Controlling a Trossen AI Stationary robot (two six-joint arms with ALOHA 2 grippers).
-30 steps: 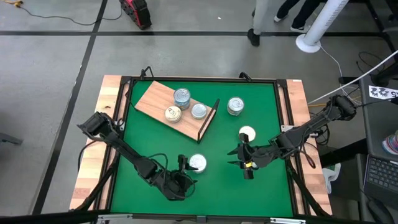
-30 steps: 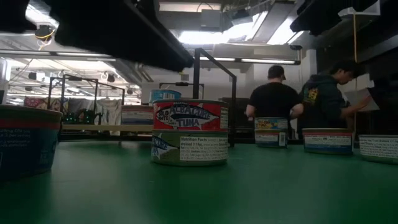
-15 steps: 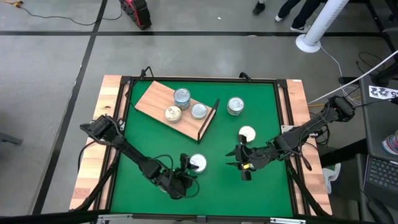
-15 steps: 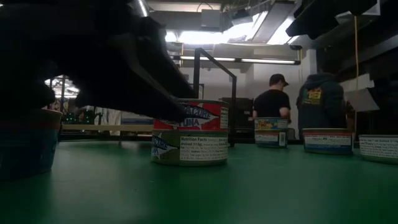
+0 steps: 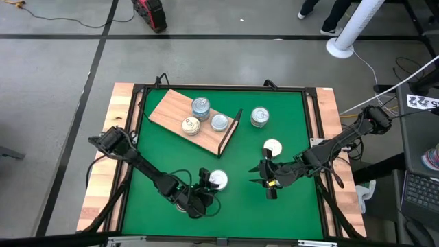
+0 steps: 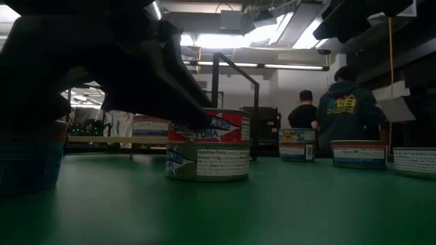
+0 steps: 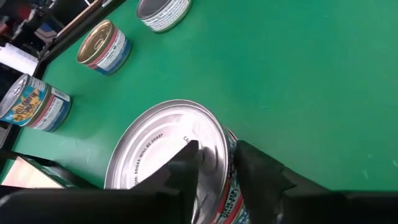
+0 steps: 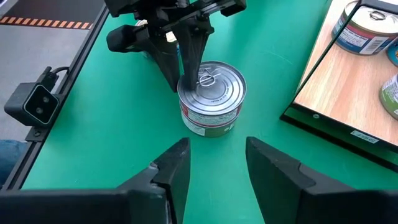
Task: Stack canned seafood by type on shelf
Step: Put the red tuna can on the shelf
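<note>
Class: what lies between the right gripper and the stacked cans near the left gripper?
Only bare green mat between right gripper and stacked cans, per right wrist view.

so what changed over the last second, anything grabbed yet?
The left gripper lowered slightly over the two-can stack near the table's front and now has its fingers over the top can's lid. A closed grip isn't visible. The right gripper kept its place, open. The three cans on the shelf and the other loose cans stayed put. People in the background shifted.
</note>
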